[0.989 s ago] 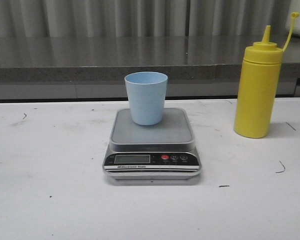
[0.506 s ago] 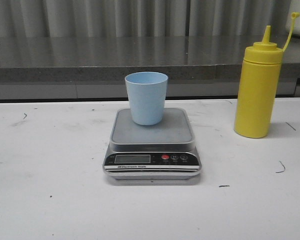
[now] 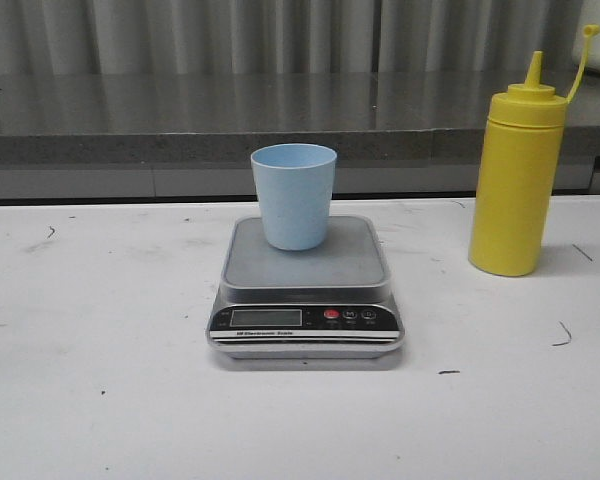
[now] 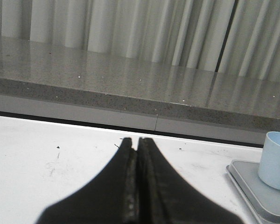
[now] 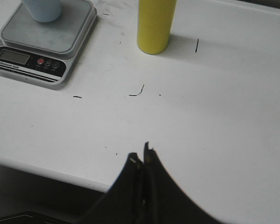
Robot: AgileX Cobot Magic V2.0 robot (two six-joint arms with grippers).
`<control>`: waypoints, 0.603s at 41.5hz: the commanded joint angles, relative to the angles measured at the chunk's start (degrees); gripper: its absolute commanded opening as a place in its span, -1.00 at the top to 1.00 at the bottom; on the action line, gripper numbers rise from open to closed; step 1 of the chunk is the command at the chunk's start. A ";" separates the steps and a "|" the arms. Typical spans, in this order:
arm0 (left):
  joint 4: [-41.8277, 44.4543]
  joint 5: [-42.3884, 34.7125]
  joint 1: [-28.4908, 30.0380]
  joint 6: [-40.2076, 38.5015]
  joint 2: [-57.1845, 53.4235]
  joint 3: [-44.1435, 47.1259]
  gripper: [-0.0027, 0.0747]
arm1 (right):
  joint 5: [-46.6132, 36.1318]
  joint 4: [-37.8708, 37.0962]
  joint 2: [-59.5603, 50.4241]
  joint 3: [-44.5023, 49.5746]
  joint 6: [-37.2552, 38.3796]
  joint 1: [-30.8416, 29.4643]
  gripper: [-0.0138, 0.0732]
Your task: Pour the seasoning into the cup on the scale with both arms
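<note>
Standing on scale: the cup (image 3: 293, 197) is sitting on the scale (image 3: 306, 291).
Seasoning: the seasoning (image 3: 515, 176) is standing upright on the table (image 3: 100, 400), right of scale.
Left gripper (image 4: 136, 142): fingers are pressing together, holding nothing.
Right gripper (image 5: 141, 156): fingers are pressing together, holding nothing.

Scale (image 3: 305, 300) front panel print too small; unreadable.

- The white table (image 3: 100, 400) lies bare on my left, open for passing.
- The scale (image 3: 306, 300) sits mid-table with the cup (image 3: 294, 196) upright toward the back of its platform, blocking the centre.
- The seasoning (image 3: 514, 180) stands tall to the right, well apart from the scale; a free gap lies between.
- A grey ledge (image 3: 180, 130) closes the far side.
</note>
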 commanded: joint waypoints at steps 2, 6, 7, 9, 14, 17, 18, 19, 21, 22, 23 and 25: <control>-0.15 -4.58 0.07 -0.53 -0.95 1.41 0.98 | -3.33 -0.22 0.46 -1.81 -0.48 0.06 0.84; -0.15 -4.58 0.07 -0.53 -0.95 1.41 0.98 | -3.33 -0.22 0.46 -1.81 -0.48 0.06 0.84; -0.15 -4.58 0.07 -0.53 -0.95 1.41 0.98 | -3.33 -0.22 0.46 -1.81 -0.48 0.06 0.84; -0.15 -4.58 0.07 -0.53 -0.95 1.41 0.98 | -3.33 -0.22 0.46 -1.81 -0.48 0.06 0.84; -0.15 -4.58 0.07 -0.53 -0.95 1.41 0.98 | -3.33 -0.22 0.46 -1.81 -0.48 0.06 0.84; -0.15 -4.58 0.07 -0.53 -0.95 1.41 0.98 | -3.33 -0.22 0.46 -1.81 -0.48 0.06 0.84; -0.15 -4.58 0.07 -0.53 -0.95 1.41 0.98 | -3.33 -0.22 0.46 -1.81 -0.48 0.06 0.84; -0.15 -4.58 0.07 -0.53 -0.95 1.41 0.98 | -3.33 -0.22 0.46 -1.81 -0.48 0.06 0.84; -0.15 -4.58 0.07 -0.53 -0.95 1.41 0.98 | -3.54 -0.22 0.15 -1.50 -0.48 0.06 0.84; -0.15 -4.58 0.07 -0.53 -0.95 1.41 0.98 | -3.72 -0.30 -0.30 -1.28 -0.48 0.06 0.84; -0.15 -4.58 0.07 -0.53 -0.95 1.41 0.98 | -3.87 -0.77 -0.80 -0.93 -0.48 -0.05 0.84; -0.15 -4.58 0.07 -0.53 -0.95 1.41 0.98 | -5.86 -1.02 -2.17 0.67 -0.48 -0.82 0.84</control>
